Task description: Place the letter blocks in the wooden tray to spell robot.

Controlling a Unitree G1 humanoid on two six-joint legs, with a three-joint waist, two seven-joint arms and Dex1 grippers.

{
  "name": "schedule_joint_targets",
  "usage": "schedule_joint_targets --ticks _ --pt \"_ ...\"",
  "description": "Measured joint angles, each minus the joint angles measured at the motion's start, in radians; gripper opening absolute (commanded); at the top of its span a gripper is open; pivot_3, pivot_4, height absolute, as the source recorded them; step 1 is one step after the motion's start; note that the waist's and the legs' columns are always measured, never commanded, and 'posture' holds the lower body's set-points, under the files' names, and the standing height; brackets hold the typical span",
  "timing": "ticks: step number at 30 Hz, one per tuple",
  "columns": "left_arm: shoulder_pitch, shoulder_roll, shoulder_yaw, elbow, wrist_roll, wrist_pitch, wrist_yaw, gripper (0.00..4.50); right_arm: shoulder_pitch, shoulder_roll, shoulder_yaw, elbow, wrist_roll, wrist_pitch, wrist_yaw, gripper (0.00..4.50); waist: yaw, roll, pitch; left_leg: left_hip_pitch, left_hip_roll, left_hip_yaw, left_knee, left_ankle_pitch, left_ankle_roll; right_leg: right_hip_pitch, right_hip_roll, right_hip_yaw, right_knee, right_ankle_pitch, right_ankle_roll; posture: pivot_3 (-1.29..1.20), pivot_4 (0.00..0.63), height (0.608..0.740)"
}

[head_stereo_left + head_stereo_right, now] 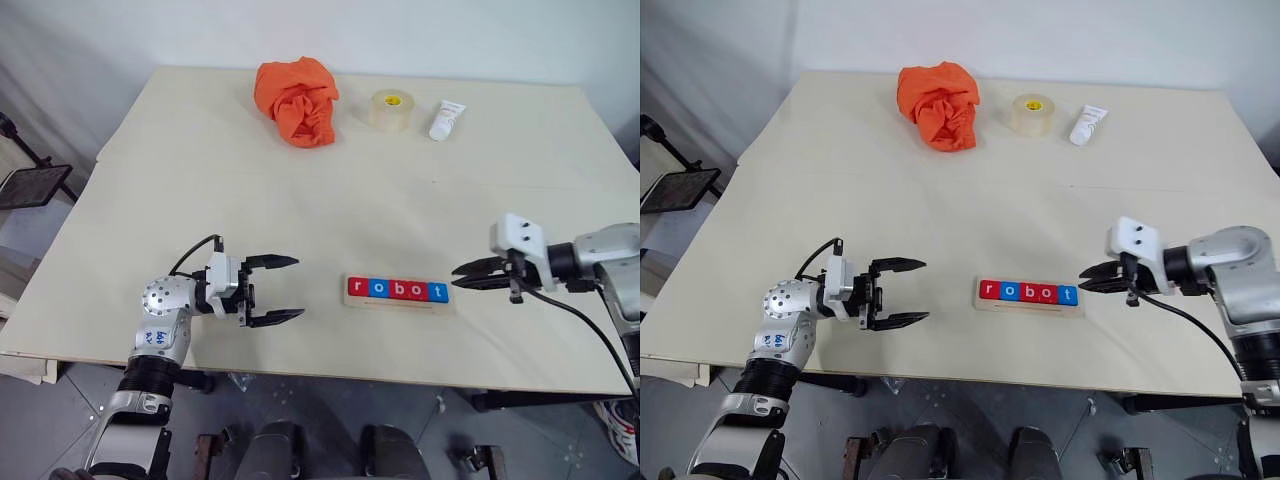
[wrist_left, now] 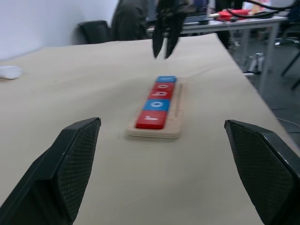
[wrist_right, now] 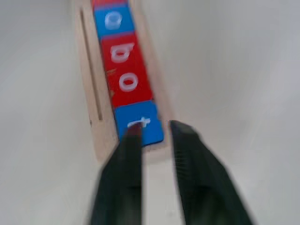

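- Five blocks (image 1: pixel 397 290) spell "robot" in the tray (image 1: pixel 398 303), near the bench's (image 1: pixel 350 190) near edge.
- Right gripper (image 1: pixel 462 276) just right of the "t", fingers slightly parted, grasping nothing.
- Left gripper (image 1: pixel 285 290) well left, fingers spread wide, empty.

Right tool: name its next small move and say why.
Probably back the right tool away from the wooden tray. All five letter blocks already sit in it spelling robot, and its narrowly parted fingers hold nothing beside the blue t.
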Motion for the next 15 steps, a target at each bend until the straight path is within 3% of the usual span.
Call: schedule_joint_targets --ticks 7,10,15 --pt "-0.013 -0.001 0.000 -0.004 -0.011 0.025 -0.011 4.50 0.214 -0.008 -0.195 0.047 0.110 -0.140 0.059 4.49 0.013 0.000 0.000 0.000 0.000 0.001 0.000 0.000 0.000 0.001 0.000 0.000 -0.001 0.000 0.000 0.00 0.150 0.740" --pt "-0.009 0.025 0.016 -0.012 -0.044 0.072 -0.038 4.50 0.296 0.003 -0.262 0.125 0.154 -0.238 0.101 4.49 0.014 0.000 0.000 0.000 0.000 0.001 0.000 0.000 0.000 0.001 0.000 0.000 -0.001 0.000 0.000 0.00 0.150 0.740" --pt "-0.014 0.044 0.025 -0.044 -0.072 0.124 -0.073 4.50 0.290 -0.007 -0.287 0.266 0.190 -0.379 0.119 4.49 0.007 0.000 0.000 0.003 0.001 0.003 0.000 0.000 0.000 0.002 0.000 0.001 -0.001 0.000 0.000 0.00 0.150 0.740"
